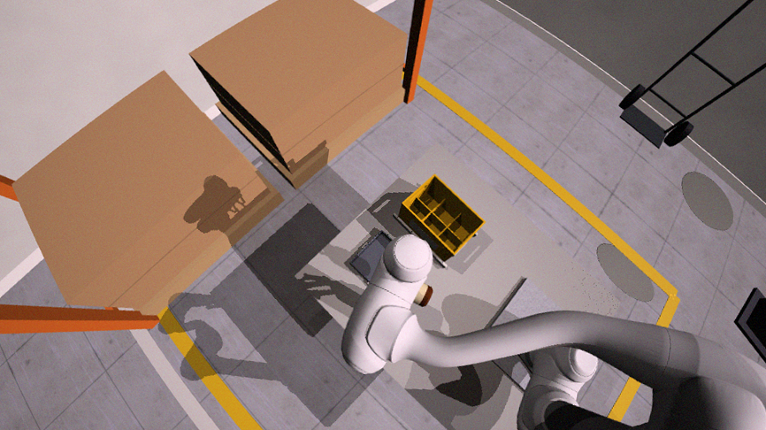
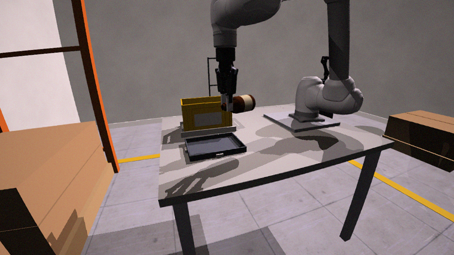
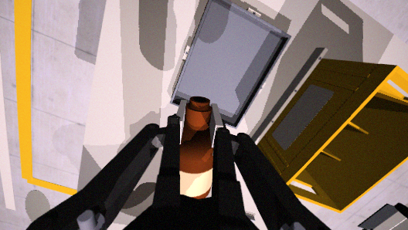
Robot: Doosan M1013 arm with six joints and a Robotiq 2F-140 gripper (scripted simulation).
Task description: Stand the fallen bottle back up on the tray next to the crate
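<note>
A brown bottle [image 2: 242, 103] is being gripped by its neck between the closed jaws of the gripper [image 2: 225, 103], and it is being held in the air above the desk [image 2: 298, 153], lying roughly level rather than upright. In the exterior view, the bottle's body with its pale label band is being shown sticking out to the right of the fingers, at about the height of the upper half of the yellow crate [image 2: 205, 114]. In the wrist view, the bottle [image 3: 197, 154] is being seen lengthwise between the two dark fingers, with its open mouth pointing away from the camera toward the near edge of the tray [image 3: 232, 62] below.

The dark, shallow tray [image 2: 216, 146] is being left lying flat on the desk, with nothing seen inside it, just in front of the crate. The crate itself is being carried on a thin grey plate [image 2: 207, 131], and its inner dividers are being shown from above in the top view [image 1: 441, 214]. In that view, most of the gripper is being hidden by the white arm [image 1: 406, 263], and only the end of the bottle [image 1: 426, 294] is being glimpsed beside the wrist.

The arm's foot is being borne on a grey base plate [image 2: 276, 118] at the right side of the desk, well apart from the tray.
</note>
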